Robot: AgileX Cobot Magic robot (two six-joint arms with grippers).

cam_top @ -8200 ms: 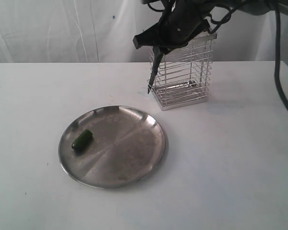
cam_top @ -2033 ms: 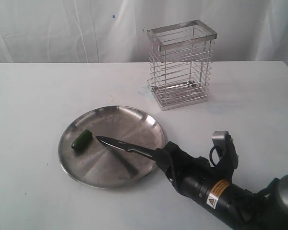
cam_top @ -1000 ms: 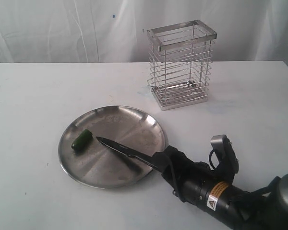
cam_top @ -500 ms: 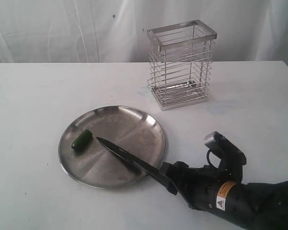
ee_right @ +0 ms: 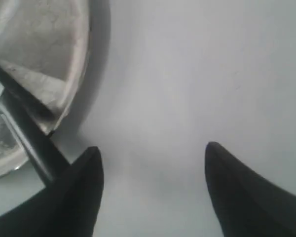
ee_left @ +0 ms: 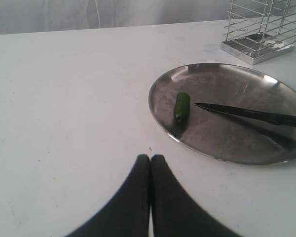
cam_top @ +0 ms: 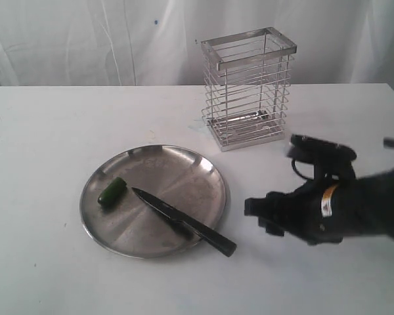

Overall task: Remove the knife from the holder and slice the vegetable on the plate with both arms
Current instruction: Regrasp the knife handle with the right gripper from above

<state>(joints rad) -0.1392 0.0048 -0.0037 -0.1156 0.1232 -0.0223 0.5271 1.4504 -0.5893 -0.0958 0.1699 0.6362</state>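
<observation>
The knife (cam_top: 182,222) now lies loose at lower centre, blade on the plate (cam_top: 184,164) with its tip near the vegetable (cam_top: 111,191). The right end effector (ee_right: 153,158) has released it and backed off rightward. Slicing likely needs a regrasp; the left end effector (ee_left: 150,163) is clenched, empty. The tabletop (cam_top: 52,118) is white, the holder (cam_top: 249,98) stands at upper centre, and a pale curtain (cam_top: 85,39) hangs behind.

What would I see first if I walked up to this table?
A black knife lies slantwise across the shiny round plate, handle poking over its rim, tip pointing toward a little green vegetable on the plate's left side. Right of the handle hangs the right gripper, jaws wide open and empty, and a tall wire holder stands behind the plate.
</observation>
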